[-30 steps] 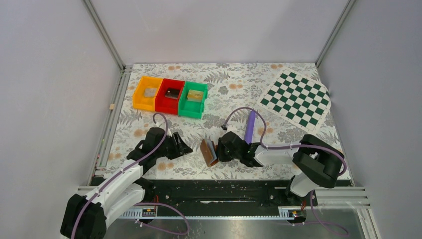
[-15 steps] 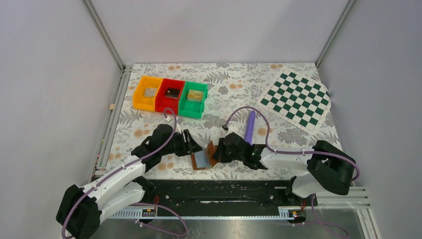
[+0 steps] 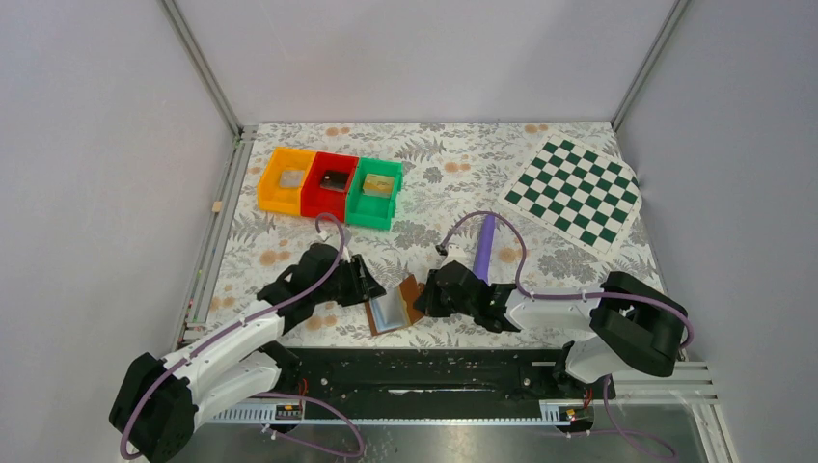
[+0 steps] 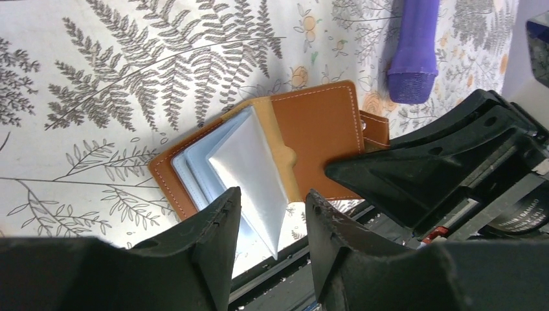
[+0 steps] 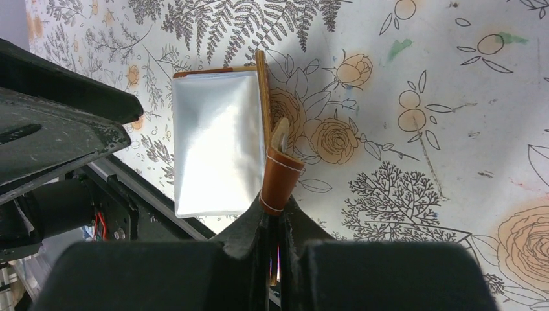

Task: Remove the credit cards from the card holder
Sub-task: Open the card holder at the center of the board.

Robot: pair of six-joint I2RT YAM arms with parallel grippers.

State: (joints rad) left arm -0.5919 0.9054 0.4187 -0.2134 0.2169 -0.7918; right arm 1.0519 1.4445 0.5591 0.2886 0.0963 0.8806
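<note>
The brown card holder (image 3: 410, 291) lies open near the table's front edge, with pale blue inner panels and a silvery plastic sleeve page fanned up in it. In the left wrist view the card holder (image 4: 324, 126) is open and the silvery sleeve page sticks up towards the camera. My left gripper (image 3: 371, 285) is open, and its fingertips (image 4: 228, 202) stand either side of the sleeve page's corner without touching it. My right gripper (image 3: 431, 295) is shut on the card holder's brown strap (image 5: 280, 178), with the silvery sleeve page just to its left.
A purple stick (image 3: 484, 245) lies just behind the right gripper. Orange (image 3: 286, 179), red (image 3: 330, 184) and green (image 3: 376, 191) bins, each holding a card, stand at the back left. A checkerboard (image 3: 576, 193) lies at the back right. The black rail (image 3: 434, 362) runs along the near edge.
The card holder went from standing on edge to lying open with its sleeve pages fanned out. My left gripper moved right up to it. My right gripper shifted slightly, still gripping.
</note>
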